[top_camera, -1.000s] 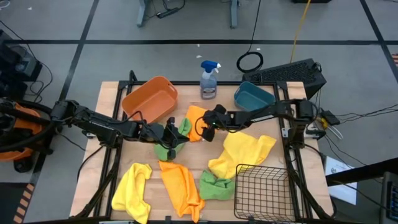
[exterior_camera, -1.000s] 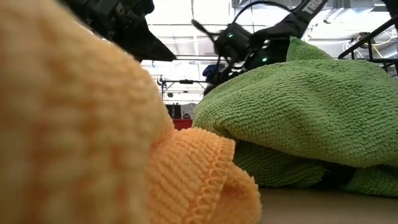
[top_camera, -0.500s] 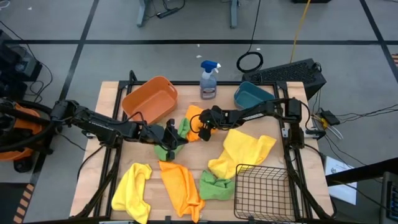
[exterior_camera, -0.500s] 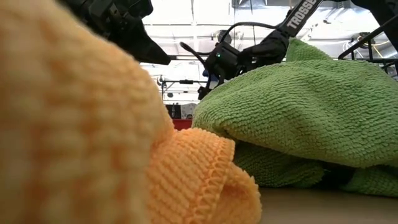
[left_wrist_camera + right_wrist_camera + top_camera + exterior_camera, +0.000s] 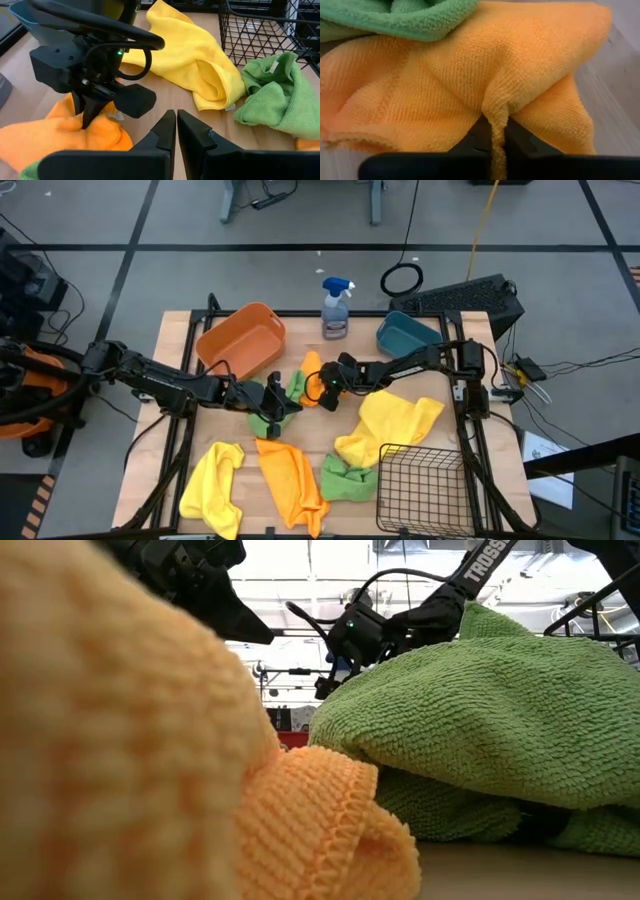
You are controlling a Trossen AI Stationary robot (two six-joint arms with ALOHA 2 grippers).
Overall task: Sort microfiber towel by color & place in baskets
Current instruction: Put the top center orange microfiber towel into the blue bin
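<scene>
Over the last second your right pincer (image 5: 322,379) has lowered onto the orange towel (image 5: 312,366) beneath it, with barely any sideways movement. Its fingers, spread wide a second ago, have now closed and pinch a ridge of the orange cloth between them, as the right wrist view shows (image 5: 496,125). The towel itself has changed: its visible patch in the high view looks narrower and bunched where the fingers nip it. In the low view the right arm's wrist has shifted left and sits slightly lower against the bright background.
</scene>
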